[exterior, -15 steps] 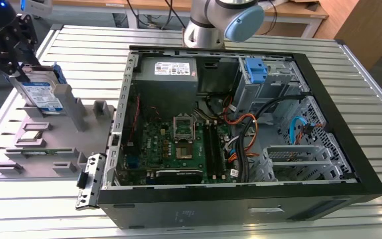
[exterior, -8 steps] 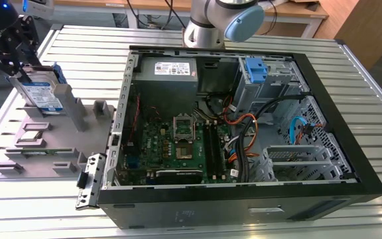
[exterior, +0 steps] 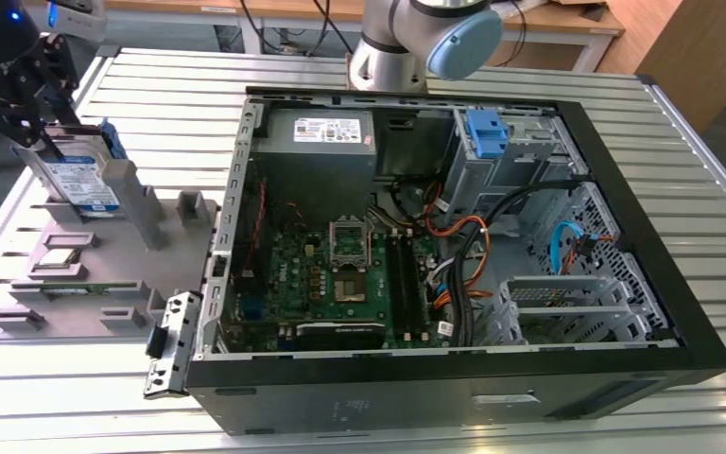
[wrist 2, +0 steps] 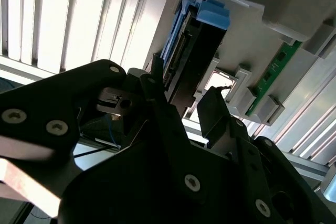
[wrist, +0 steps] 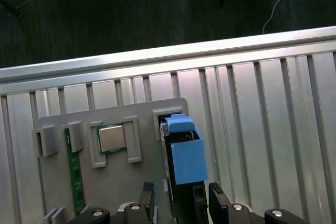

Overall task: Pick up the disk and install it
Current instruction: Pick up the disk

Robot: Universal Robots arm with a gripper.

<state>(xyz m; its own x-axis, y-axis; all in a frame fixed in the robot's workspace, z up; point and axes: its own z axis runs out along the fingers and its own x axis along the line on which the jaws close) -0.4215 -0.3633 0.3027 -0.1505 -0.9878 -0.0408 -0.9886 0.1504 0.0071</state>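
Claw (exterior: 50, 132) is hanging parted over the disk (exterior: 86, 182), which is standing on edge, blue-and-white label showing, in the grey fixture (exterior: 136, 270) at the exterior view's left, beside the open computer case (exterior: 464, 392); second wrist view, fingers (wrist 2: 215, 111) are straddling its blue-railed end; first wrist view likewise, processor chip (wrist: 111, 139) and memory stick (wrist: 75, 169) lying alongside.

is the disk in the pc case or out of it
Out. The disk stands on edge in the grey holder tray at the exterior view's left, beside the open computer case, with the gripper over it.
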